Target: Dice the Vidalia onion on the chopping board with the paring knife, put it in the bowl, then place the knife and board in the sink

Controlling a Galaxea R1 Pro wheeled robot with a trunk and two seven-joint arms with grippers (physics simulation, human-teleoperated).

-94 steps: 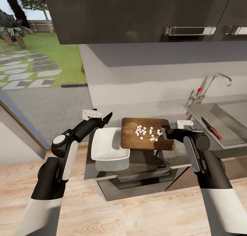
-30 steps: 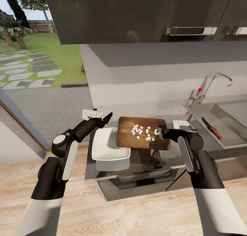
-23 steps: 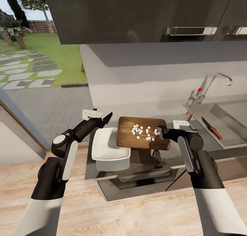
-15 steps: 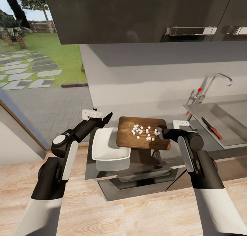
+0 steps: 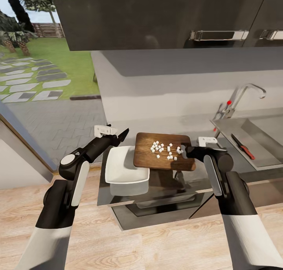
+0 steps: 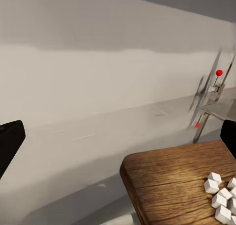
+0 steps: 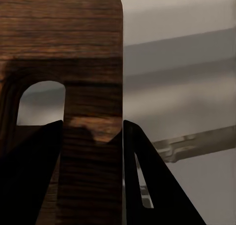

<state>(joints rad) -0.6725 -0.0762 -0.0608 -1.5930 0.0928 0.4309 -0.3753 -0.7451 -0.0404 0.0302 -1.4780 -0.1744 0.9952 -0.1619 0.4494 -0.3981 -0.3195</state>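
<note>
Grey metallic countertop (image 5: 196, 179) runs across the kitchen under dark wall cabinets, and all the action is above it. Right gripper (image 5: 184, 150) is clamped on the handle end of the dark brown wooden chopping board (image 5: 151, 160); the right wrist view shows both black fingers (image 7: 147, 185) pinching the strip of wood beside the oval slot. Board's off the counter, carried roughly level, with the small white onion dice (image 5: 163, 150) scattered over the middle of its top face.

Over at the board's nine o'clock sits the white squarish bowl (image 5: 122, 168), and the board's far end already overlaps its rim. Left gripper (image 5: 118, 136) waits at the bowl's twelve o'clock with jaws apart, nothing in them; its wrist camera catches the board's corner and a few dice.

My read: this is the tip-out. The dice lie around the board's middle, so they must travel only part of its length. Better to bring the low edge further over the bowl's middle first, then roll the wrist slowly so the cubes slide rather than bounce. Too steep a tilt and they'll skip past the shallow flared sides.

Off at three o'clock, the slim dark paring knife with the reddish handle (image 5: 243, 147) already lies in the stainless steel sink (image 5: 259, 124), under the curved chrome faucet (image 5: 245, 95).
</note>
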